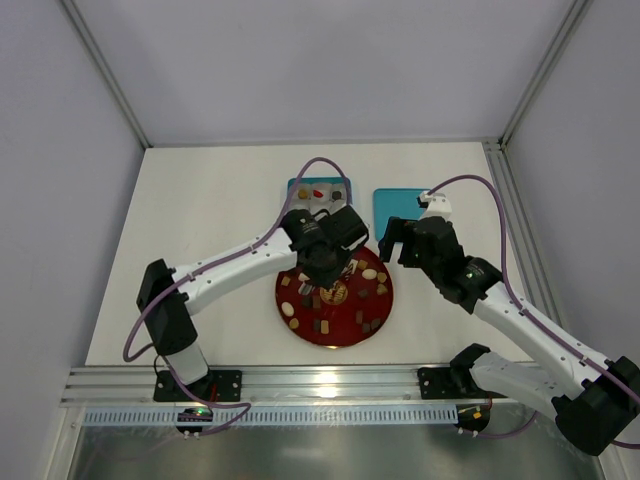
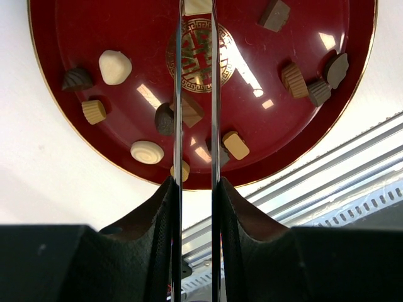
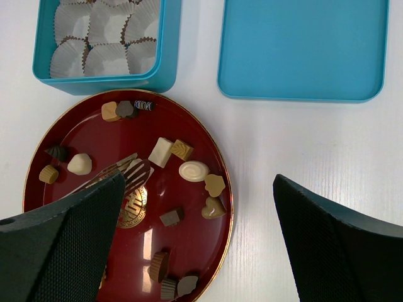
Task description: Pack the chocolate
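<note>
Left hand [image 2: 196, 75], slim blades nearly together, straddles chocolate [image 2: 115, 67] on the red plate [image 2: 63, 38] beneath it, grip unclear, likely picking one for the teal box [image 3: 107, 82] ahead; right hand [image 3: 198, 189] waits wide open.

We note a robotics lab cell: plain pale wall panels [image 1: 300, 60], slim aluminium frame struts [image 1: 104, 72], white tabletop [image 1: 200, 200], slotted aluminium rail [image 1: 330, 385] and perforated grey cable duct [image 1: 330, 414] along its near edge.
</note>
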`<state>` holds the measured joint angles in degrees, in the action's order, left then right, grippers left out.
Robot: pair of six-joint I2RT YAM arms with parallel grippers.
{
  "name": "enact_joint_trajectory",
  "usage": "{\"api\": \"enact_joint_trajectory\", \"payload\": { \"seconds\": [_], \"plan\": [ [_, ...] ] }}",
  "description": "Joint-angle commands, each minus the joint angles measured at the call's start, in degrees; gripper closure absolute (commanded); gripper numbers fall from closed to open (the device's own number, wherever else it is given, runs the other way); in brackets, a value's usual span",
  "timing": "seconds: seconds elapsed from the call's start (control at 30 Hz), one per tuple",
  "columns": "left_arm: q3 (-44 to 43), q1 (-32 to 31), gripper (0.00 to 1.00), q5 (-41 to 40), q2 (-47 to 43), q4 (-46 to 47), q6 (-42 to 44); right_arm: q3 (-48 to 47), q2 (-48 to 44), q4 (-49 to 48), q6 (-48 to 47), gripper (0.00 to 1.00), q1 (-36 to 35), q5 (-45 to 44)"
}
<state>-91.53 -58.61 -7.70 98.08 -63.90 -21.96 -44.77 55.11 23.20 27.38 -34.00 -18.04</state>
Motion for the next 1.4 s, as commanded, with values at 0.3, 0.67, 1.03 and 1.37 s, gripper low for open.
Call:
{"api": "enact_joint_trajectory", "payload": {
  "seconds": [0.3,0.67,1.03,1.37],
  "plan": [
    [-4.36,2.18,0.74,-2.49,-3.42,-0.35,0.33,-0.93,-1.06,-1.4,0.4,0.0,0.16,-0.85],
    [-10.86,10.61,0.74,-3.72,-1.49,0.88,0.6,-1.54,-0.45,-1.49,-0.22,0.0,0.07,-0.68],
    [-17.28,18.26,0.74,-10.13,6.67,2.9,2.27,-2.07,0.35,-1.67,-0.74,0.0,0.16,-0.59],
    [-22.02,21.52,0.74,-11.98,13.71,2.82,3.76,-2.07,0.61,-1.67,-0.83,0.0,0.16,-0.68]
  ]
}}
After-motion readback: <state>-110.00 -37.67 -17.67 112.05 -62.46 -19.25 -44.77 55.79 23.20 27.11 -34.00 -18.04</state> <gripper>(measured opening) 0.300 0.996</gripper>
